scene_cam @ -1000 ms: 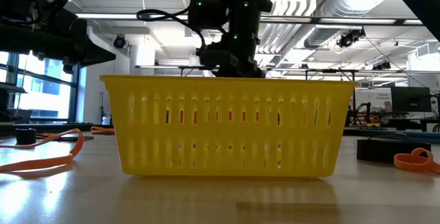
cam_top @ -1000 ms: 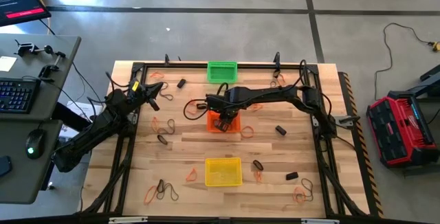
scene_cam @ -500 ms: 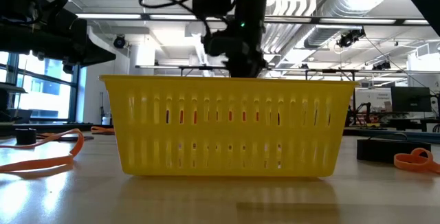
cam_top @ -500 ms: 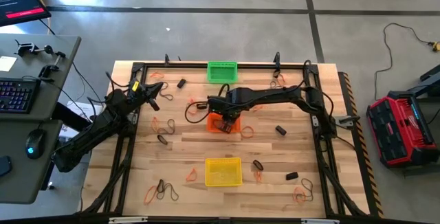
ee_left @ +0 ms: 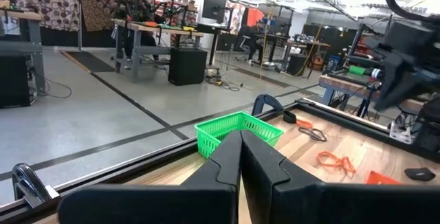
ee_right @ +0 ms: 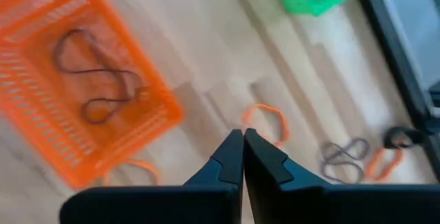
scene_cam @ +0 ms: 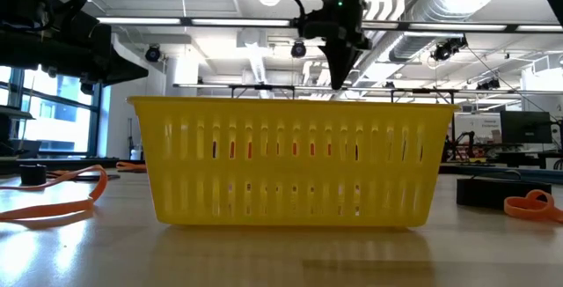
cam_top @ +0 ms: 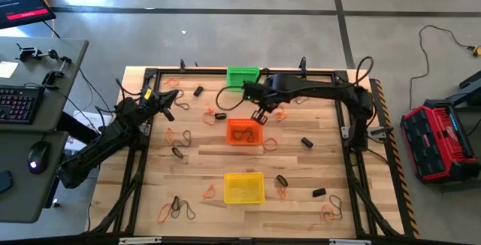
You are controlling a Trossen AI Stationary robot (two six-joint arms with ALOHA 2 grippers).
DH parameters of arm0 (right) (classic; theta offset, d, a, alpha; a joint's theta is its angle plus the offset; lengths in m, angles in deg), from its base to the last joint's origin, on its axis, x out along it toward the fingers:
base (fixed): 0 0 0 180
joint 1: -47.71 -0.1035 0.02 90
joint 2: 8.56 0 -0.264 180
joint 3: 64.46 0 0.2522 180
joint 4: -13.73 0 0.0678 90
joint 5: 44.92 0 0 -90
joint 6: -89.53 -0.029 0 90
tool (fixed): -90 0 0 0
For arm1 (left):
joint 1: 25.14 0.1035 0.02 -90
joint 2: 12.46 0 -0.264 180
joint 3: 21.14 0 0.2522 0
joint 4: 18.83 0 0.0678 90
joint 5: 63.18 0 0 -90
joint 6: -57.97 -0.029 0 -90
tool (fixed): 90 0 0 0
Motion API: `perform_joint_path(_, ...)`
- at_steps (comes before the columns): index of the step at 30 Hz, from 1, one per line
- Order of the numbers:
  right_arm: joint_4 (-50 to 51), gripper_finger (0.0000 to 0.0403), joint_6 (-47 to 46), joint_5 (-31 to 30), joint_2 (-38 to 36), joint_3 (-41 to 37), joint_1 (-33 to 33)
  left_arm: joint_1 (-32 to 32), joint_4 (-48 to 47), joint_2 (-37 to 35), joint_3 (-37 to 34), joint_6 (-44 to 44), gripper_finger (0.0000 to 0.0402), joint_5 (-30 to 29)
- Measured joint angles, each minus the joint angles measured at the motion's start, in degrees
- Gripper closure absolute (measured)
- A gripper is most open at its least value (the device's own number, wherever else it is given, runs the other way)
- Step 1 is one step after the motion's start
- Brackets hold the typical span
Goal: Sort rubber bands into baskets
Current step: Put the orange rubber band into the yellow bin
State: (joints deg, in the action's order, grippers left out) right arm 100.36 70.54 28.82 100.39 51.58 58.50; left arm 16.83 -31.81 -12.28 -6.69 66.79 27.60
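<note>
Since a second ago the right gripper (cam_top: pixel 258 116) has lifted off the orange basket (cam_top: pixel 245 131) and closed empty. Below it, that basket holds a thin dark band (ee_right: pixel 96 90); many rubber bands (cam_top: pixel 179 137) remain scattered well away. The left gripper (cam_top: pixel 168 104) waits closed.

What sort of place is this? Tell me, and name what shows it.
Probably a robotics lab or workshop: a wooden table in a black frame on a concrete floor, a desk with a keyboard beside it, and more workbenches and monitors in the room behind.
</note>
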Motion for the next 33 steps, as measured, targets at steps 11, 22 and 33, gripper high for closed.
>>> perform_joint_path(11, -2.06, 0.0403, 2.55, -0.31, -0.53, -0.02, 3.09, 0.00, 0.00, 0.00, 0.00, 0.00, 0.0402, 0.00)
perform_joint_path(22, -11.14, 0.0403, 1.05, -0.99, -0.53, -0.02, 4.13, 0.00, 0.00, 0.00, 0.00, 0.00, 0.0401, 0.02)
perform_joint_path(33, -23.42, 0.0403, 1.19, -1.60, -0.72, -5.99, 4.13, -0.02, 0.00, 0.00, 0.00, 0.00, 0.0401, 0.02)
